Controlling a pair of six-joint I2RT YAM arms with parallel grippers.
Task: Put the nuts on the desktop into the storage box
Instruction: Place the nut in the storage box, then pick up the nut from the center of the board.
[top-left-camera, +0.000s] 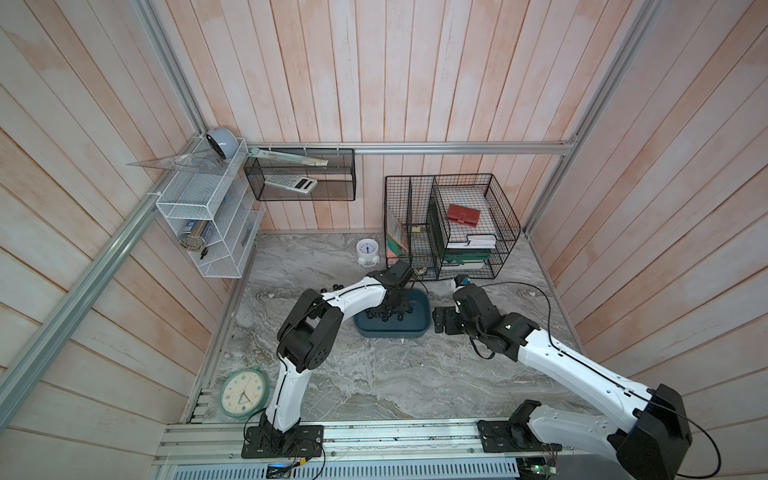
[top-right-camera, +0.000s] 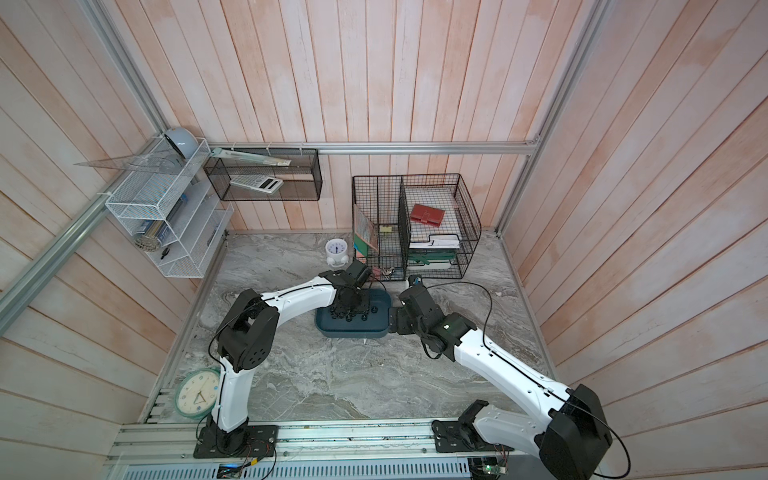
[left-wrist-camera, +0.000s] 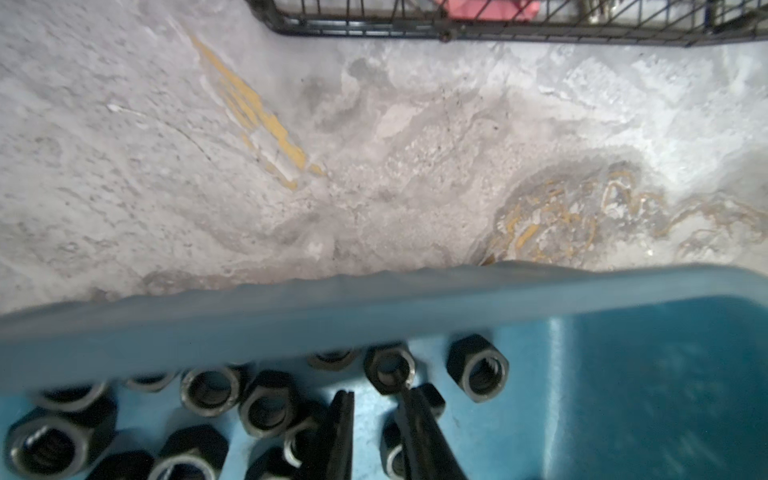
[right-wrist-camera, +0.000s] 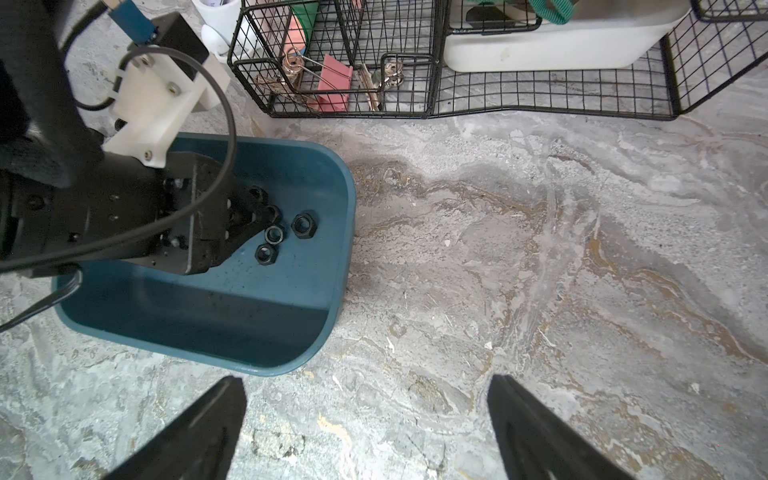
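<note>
Nuts (left-wrist-camera: 478, 374) lie heaped in the box (right-wrist-camera: 340, 208), the left gripper (left-wrist-camera: 376, 395) among them with jaws narrowly apart, the right gripper (right-wrist-camera: 365, 380) spread wide just beside the box.

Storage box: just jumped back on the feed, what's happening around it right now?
The left claw is down inside the storage box, among the nuts piled there, fingers close together; whether it pinches one I can't tell. The right claw hangs wide open over the desktop beside the box, holding nothing. A few stray nuts seem to lie on the desktop behind the left arm.
</note>
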